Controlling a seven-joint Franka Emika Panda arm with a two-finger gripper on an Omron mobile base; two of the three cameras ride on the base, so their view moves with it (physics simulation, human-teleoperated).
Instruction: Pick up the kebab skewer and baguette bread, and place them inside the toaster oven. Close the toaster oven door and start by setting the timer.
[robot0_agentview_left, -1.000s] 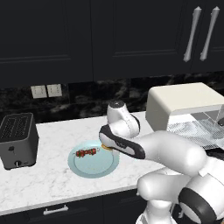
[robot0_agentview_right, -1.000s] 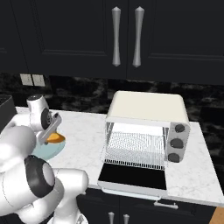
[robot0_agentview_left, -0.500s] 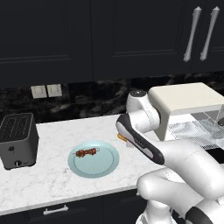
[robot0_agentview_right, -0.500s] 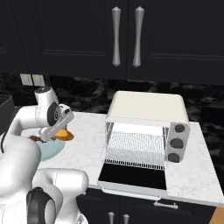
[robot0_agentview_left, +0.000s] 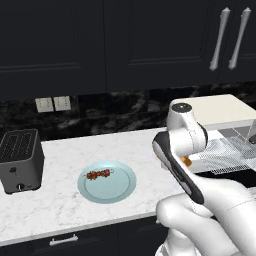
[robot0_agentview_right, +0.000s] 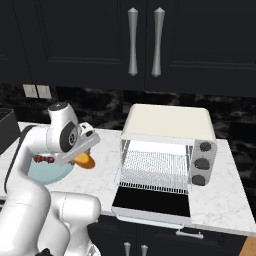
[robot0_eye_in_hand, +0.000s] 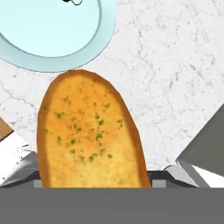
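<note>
The white marble tabletop (robot0_agentview_right: 220, 200) lies below the claw, under dark cabinets (robot0_agentview_right: 90, 45). The oven (robot0_agentview_right: 167, 142) stands to the claw's right in the right base view, well apart from it, its door (robot0_agentview_right: 152, 202) dropped flat and open, the wire rack (robot0_agentview_right: 155, 170) bare inside. Three round knobs sit on the oven's right face; the top one is the timer (robot0_agentview_right: 205, 146). A dark grey toaster (robot0_agentview_left: 20, 160) stands at the far side of the tabletop from the oven, well away from the claw. The pale blue plate (robot0_agentview_left: 122, 186) lies on the tabletop between toaster and claw, just ahead of the claw in the hand view. The claw (robot0_agentview_right: 84, 159) hangs above the tabletop between plate and oven, pinching the bread (robot0_eye_in_hand: 89, 131), which pokes out ahead of it; its fingers stand fairly wide around the loaf. The bread is golden with green flecks. The skewer (robot0_agentview_left: 99, 174) lies on the plate, apart from the claw.
</note>
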